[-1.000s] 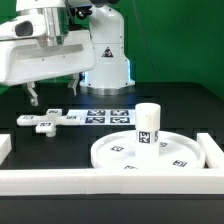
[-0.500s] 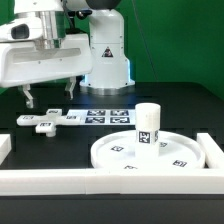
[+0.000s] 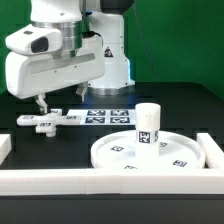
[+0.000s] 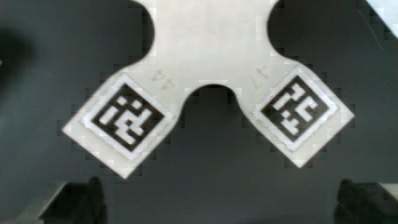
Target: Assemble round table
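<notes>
The large rimmed round disc [image 3: 150, 151] lies at the exterior view's right, near the front wall. The short cylinder leg [image 3: 148, 125] stands upright at its centre. The cross-shaped foot piece [image 3: 50, 120] lies flat on the black table at the exterior view's left. My gripper [image 3: 39, 101] hangs over the table just beside the foot piece, open and empty. In the wrist view the foot piece [image 4: 210, 70] fills the frame with two tagged arms, and my dark fingertips [image 4: 71, 202] stand wide apart beside it, not touching.
The marker board [image 3: 110, 116] lies flat behind the disc, next to the foot piece. The white border wall [image 3: 100, 183] runs along the front, with end pieces at both sides. The robot base stands at the back.
The arm has moved only slightly toward the exterior view's right, the gripper staying close to the foot piece. The parts have not moved.
</notes>
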{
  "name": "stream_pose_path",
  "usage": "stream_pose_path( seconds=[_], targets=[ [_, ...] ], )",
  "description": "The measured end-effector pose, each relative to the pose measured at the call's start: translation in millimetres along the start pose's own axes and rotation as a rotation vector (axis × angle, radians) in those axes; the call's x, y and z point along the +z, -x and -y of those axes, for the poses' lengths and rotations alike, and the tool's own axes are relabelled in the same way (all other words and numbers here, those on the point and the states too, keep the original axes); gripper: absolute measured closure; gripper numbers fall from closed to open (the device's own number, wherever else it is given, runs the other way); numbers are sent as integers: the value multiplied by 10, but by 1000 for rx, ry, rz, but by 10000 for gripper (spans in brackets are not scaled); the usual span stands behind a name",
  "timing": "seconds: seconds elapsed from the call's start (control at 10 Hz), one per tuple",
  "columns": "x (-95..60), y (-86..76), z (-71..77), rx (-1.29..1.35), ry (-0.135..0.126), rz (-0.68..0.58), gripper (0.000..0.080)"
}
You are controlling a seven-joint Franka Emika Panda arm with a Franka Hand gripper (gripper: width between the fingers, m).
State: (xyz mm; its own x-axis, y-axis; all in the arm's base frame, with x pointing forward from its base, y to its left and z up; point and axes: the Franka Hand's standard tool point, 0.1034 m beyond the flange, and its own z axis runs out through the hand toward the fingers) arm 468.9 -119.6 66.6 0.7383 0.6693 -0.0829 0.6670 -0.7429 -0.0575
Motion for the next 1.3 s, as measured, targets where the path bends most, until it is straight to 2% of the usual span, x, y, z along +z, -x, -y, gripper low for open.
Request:
stream_pose_path(
  seconds=[0.2,0.6,0.8,1.3],
  targets=[
    [18,117,-55,-28,-2,0,150],
    [28,122,-59,-37,-3,0,150],
    [76,241,-96,-44,2,-4,150],
    [180,400,-57,-34,-12,5,150]
  ],
)
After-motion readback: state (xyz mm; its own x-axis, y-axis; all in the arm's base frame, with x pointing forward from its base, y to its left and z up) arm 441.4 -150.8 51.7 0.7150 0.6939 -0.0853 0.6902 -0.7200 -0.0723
